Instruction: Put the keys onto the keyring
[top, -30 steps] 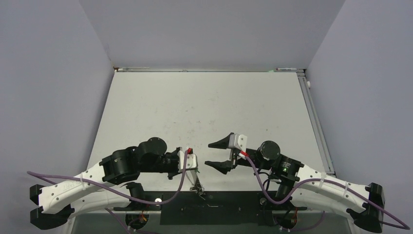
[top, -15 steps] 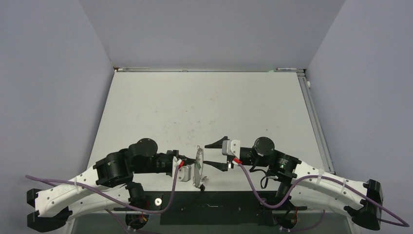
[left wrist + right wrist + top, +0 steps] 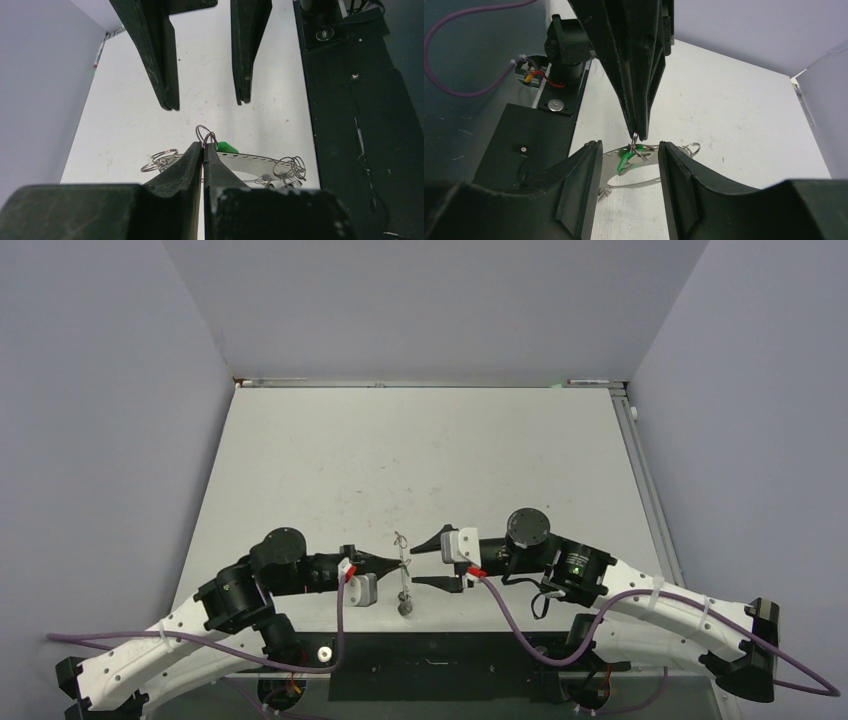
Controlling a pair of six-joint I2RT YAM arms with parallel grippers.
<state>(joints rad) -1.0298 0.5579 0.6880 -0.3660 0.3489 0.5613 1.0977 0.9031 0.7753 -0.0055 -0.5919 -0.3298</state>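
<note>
The left arm's fingers [image 3: 186, 161] are closed on the keyring [image 3: 247, 158]. They pinch it where the small ring [image 3: 205, 135] of the green key [image 3: 226, 147] sits. I cannot tell whether the pads bear on the loop's wire or only on that small ring. The loop appears lifted off the desk [image 3: 420, 460], close to its near edge and midway between the arms, and is seen edge-on from above. More small rings [image 3: 290, 167] hang along it. The right arm's fingers [image 3: 580, 186] stand open, one on each side of the green key, touching nothing.

The loop looks light and springy, so a nudge should make it swing or twist. The keys are tiny, smooth metal and likely to slip, so the green plastic head seems the surest hold. The far desk offers open room. The black base plate [image 3: 480, 665] lies just on the near side, and both sets of fingertips crowd one spot, leaving little clearance.
</note>
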